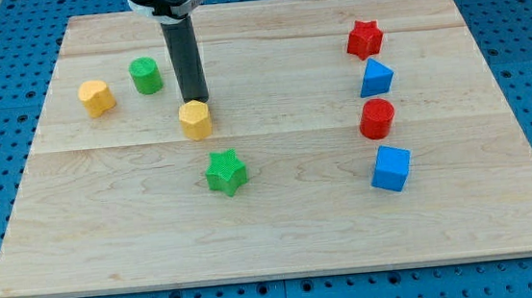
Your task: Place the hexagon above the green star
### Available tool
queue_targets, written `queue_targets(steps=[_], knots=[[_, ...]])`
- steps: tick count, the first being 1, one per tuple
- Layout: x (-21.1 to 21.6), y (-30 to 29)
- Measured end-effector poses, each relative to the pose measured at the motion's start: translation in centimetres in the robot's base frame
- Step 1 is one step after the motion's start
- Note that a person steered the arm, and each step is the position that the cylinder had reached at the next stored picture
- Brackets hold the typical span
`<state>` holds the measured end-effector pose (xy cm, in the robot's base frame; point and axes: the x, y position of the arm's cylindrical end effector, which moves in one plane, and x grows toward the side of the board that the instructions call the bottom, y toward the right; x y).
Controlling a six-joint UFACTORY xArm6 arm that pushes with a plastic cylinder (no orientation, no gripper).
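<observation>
Resting on the wooden surface (283,234), the yellow hexagon (196,119) sits just far and slightly left of the green star (226,172), the two near each other but apart. My tip (196,100) stands at the hexagon's far edge, apparently touching it. No pincer shows on this arm, only the dark rod, so no pincer state can be told. Farther left lie a green cylinder (146,76) and a yellow heart-like block (96,97). Along the right side, from far to near, run a red star (365,39), a blue wedge-like block (375,79), a red cylinder (376,119) and a blue cube (390,168).
</observation>
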<state>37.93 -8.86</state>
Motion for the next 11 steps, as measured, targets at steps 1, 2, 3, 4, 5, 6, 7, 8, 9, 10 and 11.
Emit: queue_targets(steps=[1, 2, 3, 4, 5, 6, 7, 8, 9, 10, 11], knots=[[0.5, -2.9], [1.4, -3.0], [1.6, -1.2], [1.7, -0.5], [1.8, -0.2], [1.8, 0.3], [3.2, -2.3], [4.2, -2.9], [4.2, -1.1], [4.2, 1.2], [3.7, 1.2]])
